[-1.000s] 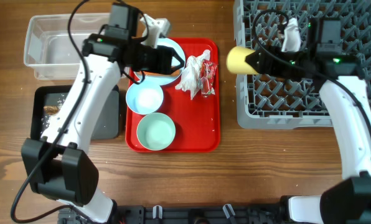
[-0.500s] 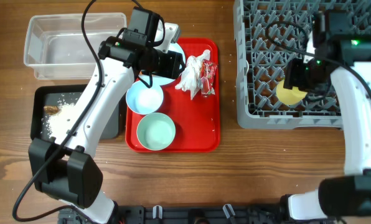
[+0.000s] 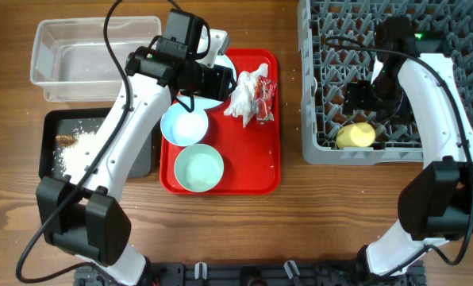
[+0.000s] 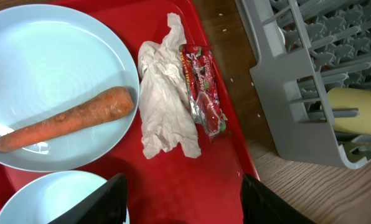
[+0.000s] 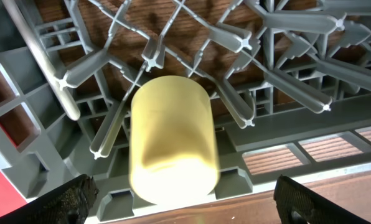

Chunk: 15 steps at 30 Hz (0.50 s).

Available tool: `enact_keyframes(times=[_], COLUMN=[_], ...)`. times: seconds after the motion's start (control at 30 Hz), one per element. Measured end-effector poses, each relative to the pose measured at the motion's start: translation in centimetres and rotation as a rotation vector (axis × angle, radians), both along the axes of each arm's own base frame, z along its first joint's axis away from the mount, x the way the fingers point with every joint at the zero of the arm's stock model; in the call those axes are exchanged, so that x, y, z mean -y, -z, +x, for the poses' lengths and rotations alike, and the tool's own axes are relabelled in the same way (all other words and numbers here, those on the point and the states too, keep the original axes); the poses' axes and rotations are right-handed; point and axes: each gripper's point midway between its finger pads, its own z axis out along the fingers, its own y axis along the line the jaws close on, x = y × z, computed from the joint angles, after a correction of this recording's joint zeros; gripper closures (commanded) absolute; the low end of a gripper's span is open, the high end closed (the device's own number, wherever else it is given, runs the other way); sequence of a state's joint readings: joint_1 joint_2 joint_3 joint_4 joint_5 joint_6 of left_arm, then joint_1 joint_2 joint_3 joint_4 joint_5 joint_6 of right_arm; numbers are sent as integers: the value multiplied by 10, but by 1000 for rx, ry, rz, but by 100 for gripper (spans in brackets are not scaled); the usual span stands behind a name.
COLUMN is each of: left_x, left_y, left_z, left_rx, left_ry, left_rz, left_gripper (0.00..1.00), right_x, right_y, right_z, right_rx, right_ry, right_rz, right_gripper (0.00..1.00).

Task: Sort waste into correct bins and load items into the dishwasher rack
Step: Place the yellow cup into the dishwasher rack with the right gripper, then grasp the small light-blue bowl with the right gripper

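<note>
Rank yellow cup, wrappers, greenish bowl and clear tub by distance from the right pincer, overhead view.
1. yellow cup, in the rack, right beside the right pincer.
2. wrappers, right side of the red tray.
3. greenish bowl, bottom of that tray.
4. clear tub, top left.

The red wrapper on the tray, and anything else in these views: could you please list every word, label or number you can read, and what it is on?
Red wrapper: white and green print, too blurred to read; nothing can be quoted.
Yellow cup, pale-blue plate, grey rack: no text visible.
</note>
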State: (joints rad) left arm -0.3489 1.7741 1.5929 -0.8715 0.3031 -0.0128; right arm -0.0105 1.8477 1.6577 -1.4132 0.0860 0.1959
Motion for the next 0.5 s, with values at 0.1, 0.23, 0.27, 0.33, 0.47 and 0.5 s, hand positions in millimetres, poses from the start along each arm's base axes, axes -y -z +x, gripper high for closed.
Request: enact_keyframes(times=[0.1, 0.23, 0.27, 0.33, 0.47, 0.5], left_x=[0, -12, -18, -31, -45, -47], left_y=[0, 6, 9, 11, 13, 15], left_z=[0, -3, -7, -15, -58, -71], left_rx=[0, -21, -44, -86, -243, -289], left_ry=[0, -28, -38, -61, -56, -47], left_rz=[0, 53, 70, 98, 154, 172], left_gripper=[36, 36, 36, 32, 33, 37], right_x=[-4, -20, -28, -51, -103, -105], right_y=[0, -17, -29, -57, -81, -83], right_z=[2, 21, 29, 39, 41, 47], right_rx=[8, 101, 153, 264, 360, 383], right_ry=[-2, -40, -65, -132, -266, -271], right_rz=[21, 103, 116, 146, 200, 207], right_gripper=[4, 3, 3, 3, 1, 1])
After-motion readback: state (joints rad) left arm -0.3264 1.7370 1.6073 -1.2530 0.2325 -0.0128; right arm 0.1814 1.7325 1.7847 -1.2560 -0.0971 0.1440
